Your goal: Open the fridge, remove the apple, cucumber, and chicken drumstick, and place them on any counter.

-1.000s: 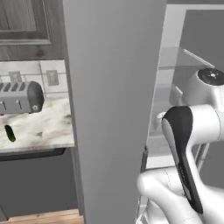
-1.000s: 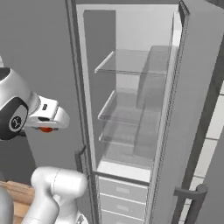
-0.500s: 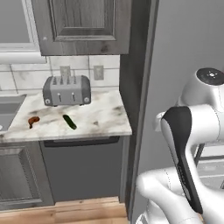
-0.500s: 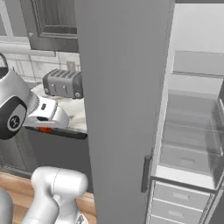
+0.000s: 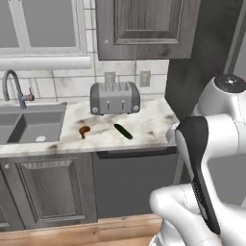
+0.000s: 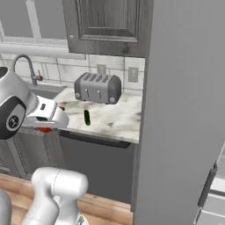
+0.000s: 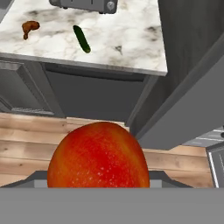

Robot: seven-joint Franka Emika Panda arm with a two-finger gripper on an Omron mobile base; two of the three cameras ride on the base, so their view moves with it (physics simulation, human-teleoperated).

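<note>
Apple [image 7: 98,156] clamped in tool [image 6: 44,128], off counter's [image 5: 149,129] front edge; cucumber [image 5: 123,131], drumstick [image 5: 84,130] on counter. Base swung from fridge [image 6: 184,110].

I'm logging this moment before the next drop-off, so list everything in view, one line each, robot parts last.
apple: one, red-orange, held in the claw, above the wood floor
cucumber: one, dark green, lying on the counter in front of the toaster
drumstick: one, brown-orange, on the counter left of the cucumber
toaster: one, grey, at the back of the counter by the wall
counter: one, white marble look, over dark cabinets
sink: one, grey, left of the counter, with a curved tap
fridge: one, light grey, right of the counter
claw: one, closed on the apple
</note>
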